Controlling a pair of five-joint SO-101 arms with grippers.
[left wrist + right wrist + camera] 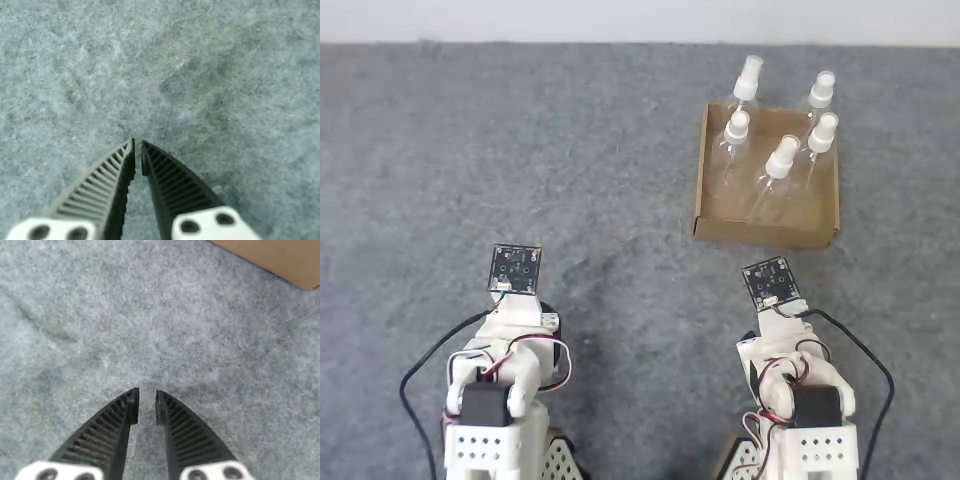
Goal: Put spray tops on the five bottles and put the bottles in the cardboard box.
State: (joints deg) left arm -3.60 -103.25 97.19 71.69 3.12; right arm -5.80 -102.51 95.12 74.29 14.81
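Note:
Several clear bottles with white spray tops stand upright in the shallow cardboard box (760, 232) at the back right of the grey felt. One bottle (778, 165) is nearest the box's front, another (733, 135) is at its left side, and a third (819, 92) is at the far right corner. My left gripper (137, 145) hovers over bare felt, shut and holding nothing. My right gripper (146, 394) is also shut and holding nothing, with a corner of the cardboard box (280, 257) just ahead of it.
Both arms are drawn back at the near edge of the table, the left arm (515, 275) at the left and the right arm (770, 285) just in front of the box. Grey felt (520, 150) covers the whole table.

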